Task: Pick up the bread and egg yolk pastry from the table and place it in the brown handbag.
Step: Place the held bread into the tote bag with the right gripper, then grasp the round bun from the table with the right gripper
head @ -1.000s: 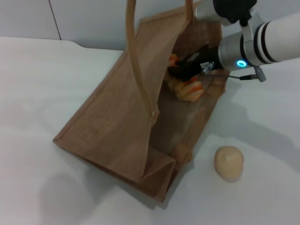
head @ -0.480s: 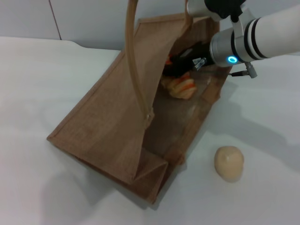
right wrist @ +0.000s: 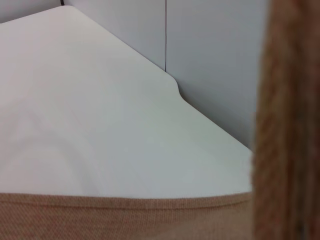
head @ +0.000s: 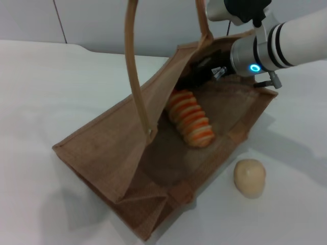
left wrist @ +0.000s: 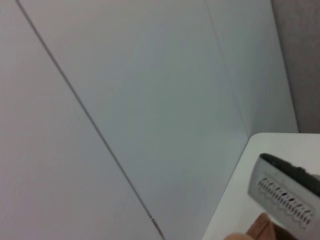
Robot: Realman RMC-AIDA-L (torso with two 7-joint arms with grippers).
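Orange and cream stripes are seen inside the bag: the bread (head: 190,121) is lying on the inner wall of the brown handbag (head: 107,148), which is slumped on its side on the white table (head: 46,92) with its mouth turned to the near right. Nothing is gripped around the loaf; it is resting apart from the dark fingers above it. So the first half of the job is judged done.

Just outside the bag, to the near right, the egg yolk pastry (head: 249,177) is sitting on the table, untouched. That half is left: it is yet to be picked up and carried in.

At the bag's mouth, on the far side, the right gripper (head: 204,72) is seen just above the loaf's far end. Nothing is held in it, but how wide its jaws stand cannot be told, as they are lost in shadow. One strap handle (head: 134,66) is arched up in front.

A grey finger of the left gripper is shown in the left wrist view, at the lower right.
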